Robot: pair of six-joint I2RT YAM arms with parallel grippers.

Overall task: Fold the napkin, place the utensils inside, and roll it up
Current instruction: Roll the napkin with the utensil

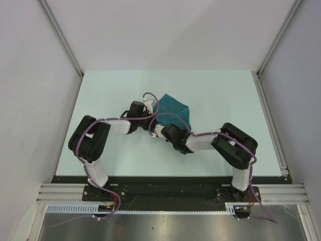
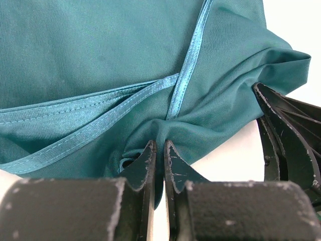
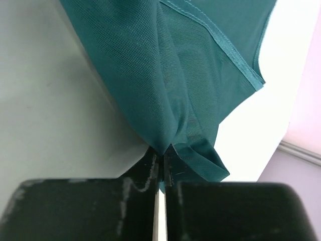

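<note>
Left arm (image 1: 95, 138): elbow folded, forearm reached to frame centre; left end effector (image 2: 159, 150) clamped on napkin (image 2: 100, 60). Right arm (image 1: 228, 143): mirrored; right end effector (image 3: 161, 153) likewise clamped on napkin.

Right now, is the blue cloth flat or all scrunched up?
Scrunched, not flat. The napkin has hems crossing, and the left tool and right tool each pinch bunched cloth.

I count one teal, slightly shiny cloth napkin (image 1: 174, 111), one pale green flat surface (image 1: 225, 95), two black-and-white jointed arms, left arm (image 1: 95, 140) and right arm (image 1: 225, 143), and two black two-finger tools, left tool (image 2: 158, 150) and right tool (image 3: 160, 153).
</note>
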